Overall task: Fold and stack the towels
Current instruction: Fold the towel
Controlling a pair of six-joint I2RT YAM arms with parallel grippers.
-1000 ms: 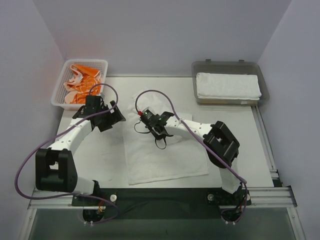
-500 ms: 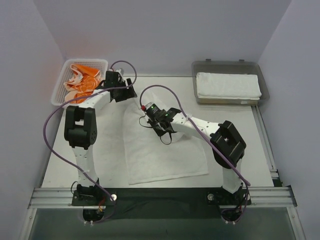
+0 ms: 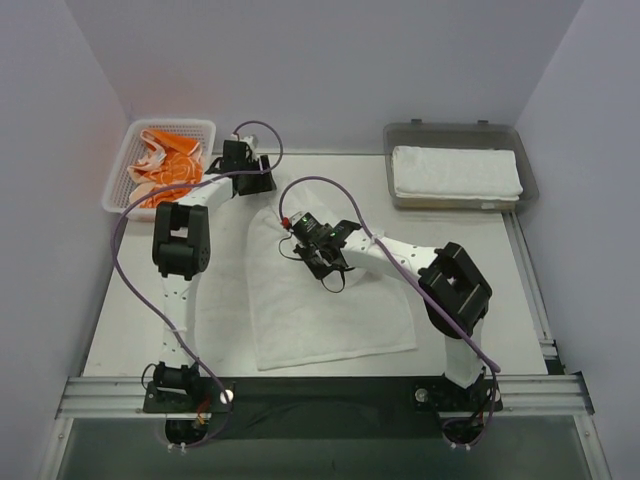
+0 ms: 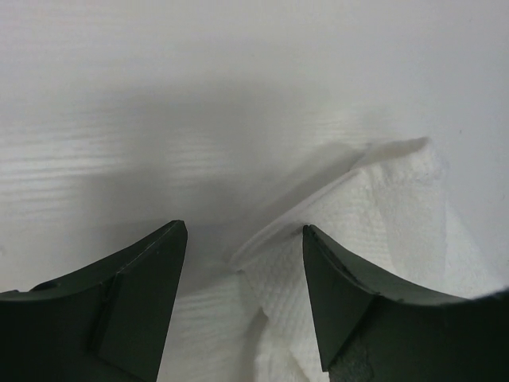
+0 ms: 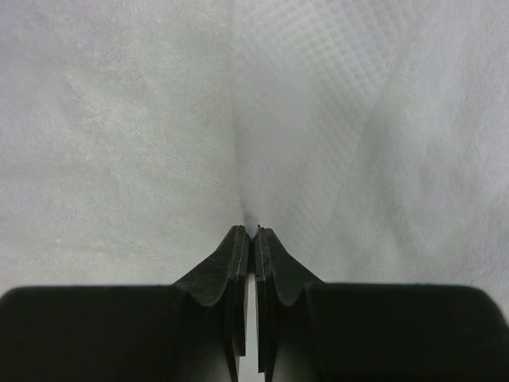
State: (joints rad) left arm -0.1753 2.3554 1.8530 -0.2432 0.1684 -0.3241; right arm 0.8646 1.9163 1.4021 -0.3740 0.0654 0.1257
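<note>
A plain white terry towel [image 3: 325,315] lies spread on the counter [image 3: 470,260]; jaws of the right arm [image 3: 400,262] pinch a raised fold of it. Jaws of the left arm [image 3: 205,195] stand open astride its far-left corner.

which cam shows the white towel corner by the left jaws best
Left wrist: the white towel corner, weave and raised edge clear by the open jaws. Top view mostly hides it under the left arm. Right wrist shows only pinched cloth.
</note>
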